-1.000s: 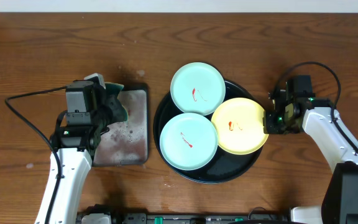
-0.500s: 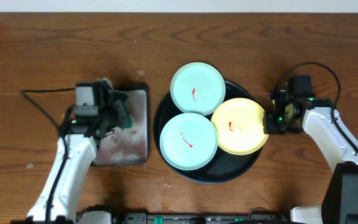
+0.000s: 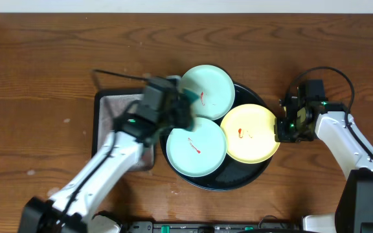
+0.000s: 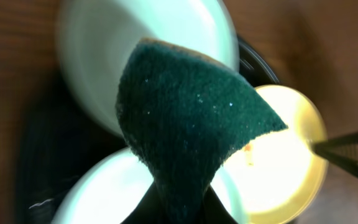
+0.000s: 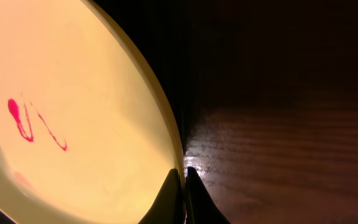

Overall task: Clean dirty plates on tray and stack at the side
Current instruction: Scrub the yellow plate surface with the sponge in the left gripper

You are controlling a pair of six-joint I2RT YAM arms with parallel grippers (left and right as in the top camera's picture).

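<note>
Three plates lie on the round black tray: a mint-white plate at the back, a mint-white plate at the front left, a yellow plate at the right. Each has a red smear. My left gripper is shut on a dark green sponge and hangs over the tray between the two mint plates. My right gripper is shut on the yellow plate's right rim, at the tray's right edge.
A small rectangular grey tray with a dark rim lies left of the black tray, partly under my left arm. Brown wooden table all round. The right arm's cable loops above its wrist.
My left arm has swung right from the grey tray with the sponge, and is now over the black tray. The right gripper and the plates have not moved.
</note>
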